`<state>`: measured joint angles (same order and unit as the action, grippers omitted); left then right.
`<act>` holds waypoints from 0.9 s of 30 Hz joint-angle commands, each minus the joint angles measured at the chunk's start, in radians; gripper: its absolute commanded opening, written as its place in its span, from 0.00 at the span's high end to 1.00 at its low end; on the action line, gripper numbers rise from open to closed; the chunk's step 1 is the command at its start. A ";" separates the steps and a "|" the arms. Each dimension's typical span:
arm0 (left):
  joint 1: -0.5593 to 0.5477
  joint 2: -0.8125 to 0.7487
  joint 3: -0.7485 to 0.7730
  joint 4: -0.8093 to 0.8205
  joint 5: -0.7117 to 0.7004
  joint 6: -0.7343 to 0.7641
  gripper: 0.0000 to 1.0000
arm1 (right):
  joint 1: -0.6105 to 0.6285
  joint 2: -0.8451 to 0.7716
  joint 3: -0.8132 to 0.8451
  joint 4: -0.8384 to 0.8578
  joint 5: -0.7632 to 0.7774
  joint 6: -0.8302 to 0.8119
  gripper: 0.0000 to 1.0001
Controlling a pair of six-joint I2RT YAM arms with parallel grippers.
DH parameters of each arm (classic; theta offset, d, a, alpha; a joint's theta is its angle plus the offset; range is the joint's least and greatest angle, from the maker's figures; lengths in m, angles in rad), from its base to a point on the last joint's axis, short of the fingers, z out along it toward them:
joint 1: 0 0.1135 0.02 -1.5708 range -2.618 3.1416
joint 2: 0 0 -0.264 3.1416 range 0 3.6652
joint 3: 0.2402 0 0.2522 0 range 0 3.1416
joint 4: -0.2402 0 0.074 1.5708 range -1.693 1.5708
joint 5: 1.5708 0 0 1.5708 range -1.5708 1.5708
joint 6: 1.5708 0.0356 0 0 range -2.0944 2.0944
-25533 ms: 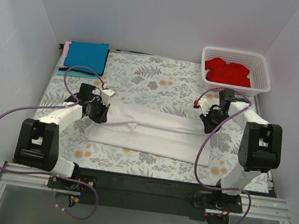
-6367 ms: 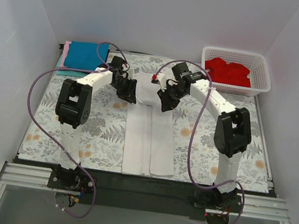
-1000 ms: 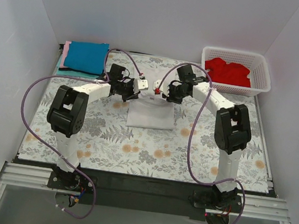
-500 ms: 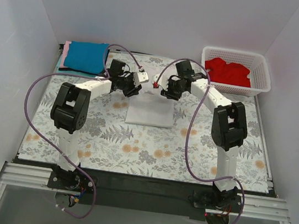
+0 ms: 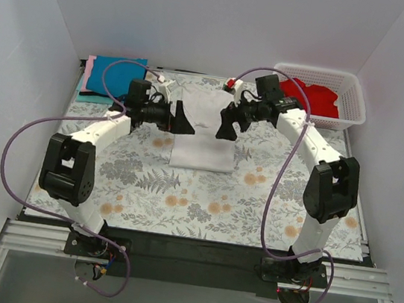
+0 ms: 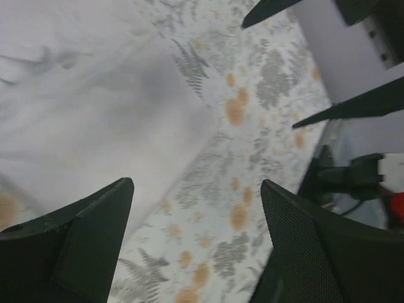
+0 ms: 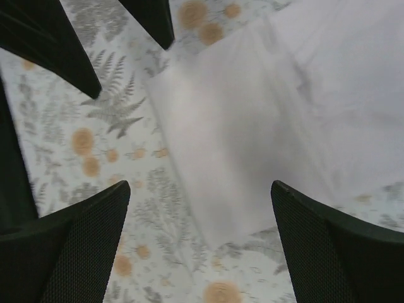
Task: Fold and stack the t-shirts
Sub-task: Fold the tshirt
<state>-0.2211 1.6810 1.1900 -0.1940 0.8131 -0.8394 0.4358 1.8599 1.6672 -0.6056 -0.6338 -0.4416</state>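
A white t-shirt (image 5: 204,133) lies folded into a rectangle on the floral table cloth, at mid-table toward the back. It also shows in the left wrist view (image 6: 82,95) and the right wrist view (image 7: 284,107). My left gripper (image 5: 185,121) is open and empty, raised over the left part of the shirt's middle. My right gripper (image 5: 224,126) is open and empty, raised over the shirt's upper right. A blue t-shirt (image 5: 116,75) lies folded at the back left on a pink one (image 5: 87,75). A red t-shirt (image 5: 311,97) lies in the white basket (image 5: 351,105).
The floral table cloth (image 5: 181,194) covers the table. The basket stands at the back right corner. White walls close in the back and both sides. Purple cables loop above both arms.
Both grippers have let go of the white shirt, opened, and lifted up and apart from its top edge. The shirt lies still, folded.
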 commanded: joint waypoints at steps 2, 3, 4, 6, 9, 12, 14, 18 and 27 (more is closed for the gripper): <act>-0.043 0.032 -0.171 0.158 0.191 -0.503 0.19 | 0.015 0.033 -0.127 0.109 -0.279 0.398 0.02; -0.049 0.046 -0.197 0.268 0.201 -0.547 0.18 | 0.020 0.035 -0.182 0.150 -0.293 0.434 0.02; -0.055 0.055 -0.243 0.315 0.210 -0.594 0.18 | 0.023 0.035 -0.210 0.186 -0.309 0.490 0.02; -0.079 0.074 -0.256 0.378 0.228 -0.648 0.18 | 0.035 0.039 -0.265 0.289 -0.317 0.582 0.02; -0.098 0.095 -0.262 0.383 0.202 -0.642 0.18 | 0.037 0.067 -0.320 0.357 -0.305 0.629 0.02; -0.092 0.141 -0.274 0.384 0.180 -0.630 0.18 | 0.035 0.116 -0.340 0.377 -0.308 0.656 0.02; -0.086 0.173 -0.286 0.392 0.166 -0.622 0.18 | 0.034 0.152 -0.362 0.392 -0.308 0.661 0.02; -0.055 0.227 -0.341 0.454 0.153 -0.622 0.18 | 0.009 0.206 -0.403 0.399 -0.305 0.656 0.02; 0.045 0.358 -0.412 0.504 0.198 -0.584 0.19 | -0.083 0.286 -0.512 0.400 -0.287 0.598 0.02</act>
<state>-0.2264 1.9816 0.8356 0.3359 1.0988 -1.4612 0.3969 2.0731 1.2240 -0.1543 -1.0485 0.2062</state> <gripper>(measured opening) 0.805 0.982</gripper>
